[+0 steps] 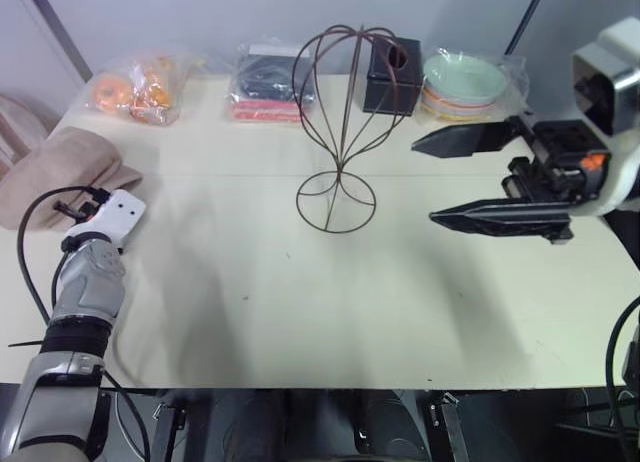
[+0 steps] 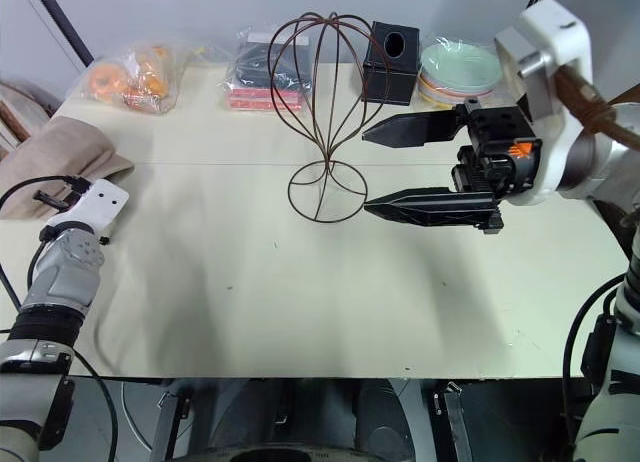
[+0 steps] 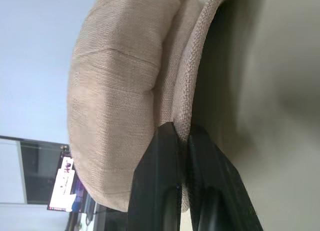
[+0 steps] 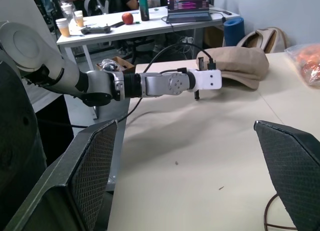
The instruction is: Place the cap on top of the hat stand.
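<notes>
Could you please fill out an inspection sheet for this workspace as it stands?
Surface: cream table, bare in the middle.
Job's things: cap lies at the table's left edge; hat stand upright at centre, nothing on it.
Clutter: along the far edge, a bag of orange items, a bag of dark items, a black cube box, stacked plates.
Grippers: left gripper shut on the cap's brim; right gripper open, fingers level, beside the stand.
Cables: black cable looping at the left wrist.
Surroundings: desks with a laptop, cups and an apple in the right wrist view.
</notes>
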